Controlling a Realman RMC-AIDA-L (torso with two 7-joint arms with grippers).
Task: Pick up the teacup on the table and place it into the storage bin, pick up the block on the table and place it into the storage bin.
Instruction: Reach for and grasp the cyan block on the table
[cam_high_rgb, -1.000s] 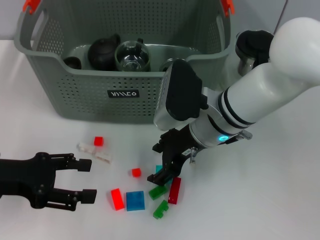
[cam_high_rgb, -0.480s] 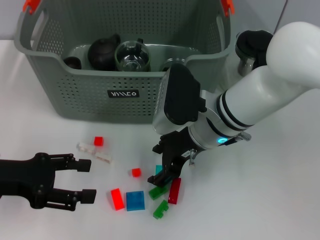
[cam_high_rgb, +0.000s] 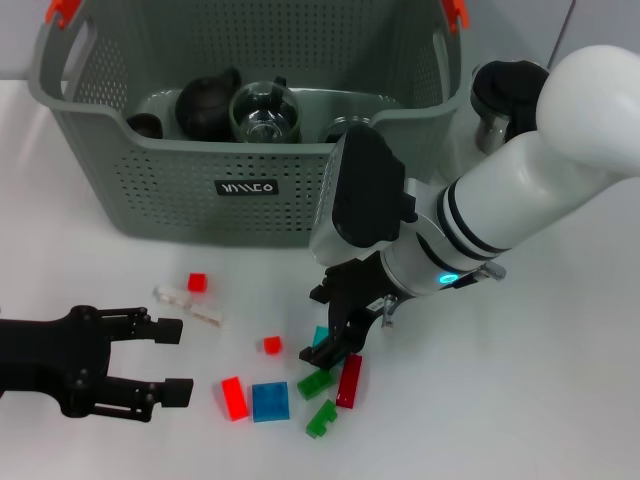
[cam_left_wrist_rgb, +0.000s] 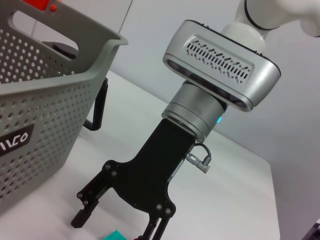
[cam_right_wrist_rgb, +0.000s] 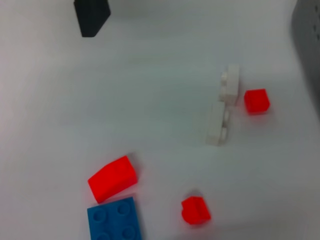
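The grey perforated storage bin stands at the back and holds a black teapot and glassware. Loose blocks lie in front of it. My right gripper hangs open just above them, its fingers straddling a teal block; the left wrist view shows this gripper with the teal block between its tips. A dark-rimmed glass vessel, which looks like a lidded jug, stands on the table right of the bin, partly behind my right arm. My left gripper rests open at the lower left, holding nothing.
Around the right gripper lie green blocks, a dark red block, a blue block and a red block. White blocks and small red blocks lie nearer the bin.
My right gripper has shifted slightly over the teal block and stays open. The left arm and the blocks have not moved.
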